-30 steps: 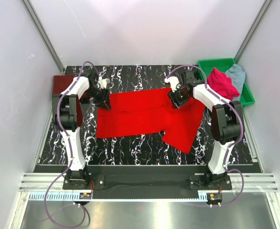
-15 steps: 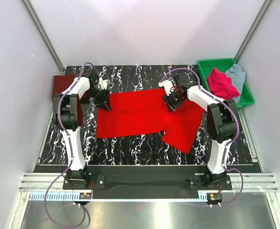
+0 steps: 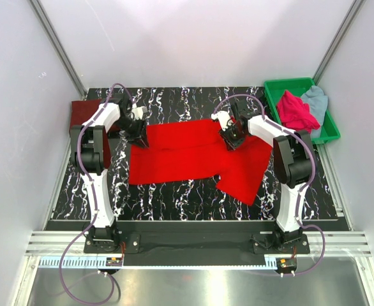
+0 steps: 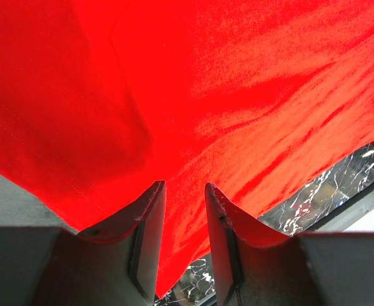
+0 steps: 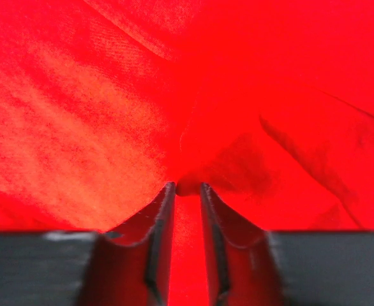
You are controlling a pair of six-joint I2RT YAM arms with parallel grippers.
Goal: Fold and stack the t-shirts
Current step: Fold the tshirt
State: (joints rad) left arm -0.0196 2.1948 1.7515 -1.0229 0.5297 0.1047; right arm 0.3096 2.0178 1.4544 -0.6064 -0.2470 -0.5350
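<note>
A bright red t-shirt [image 3: 193, 153] lies spread across the black marbled table [image 3: 174, 105], one sleeve reaching toward the near right. My left gripper [image 3: 140, 141] sits at the shirt's far left corner. In the left wrist view its jaws [image 4: 184, 185] stand partly open over the red cloth [image 4: 251, 95], and a corner of it lies flat on the table. My right gripper [image 3: 231, 141] presses on the shirt's upper right part. Its jaws [image 5: 187, 186] stand narrow, with a puckered fold of red cloth [image 5: 78, 127] pinched at the tips.
A folded dark maroon t-shirt [image 3: 85, 113] rests at the table's far left edge. At the far right a green tray [image 3: 288, 86] holds a magenta-pink t-shirt [image 3: 297, 109] and a pale grey-blue one [image 3: 316, 99]. White walls surround the table.
My right gripper has slid a little left over the red shirt, and its jaws have narrowed onto a fold of cloth. The left arm has not moved.
</note>
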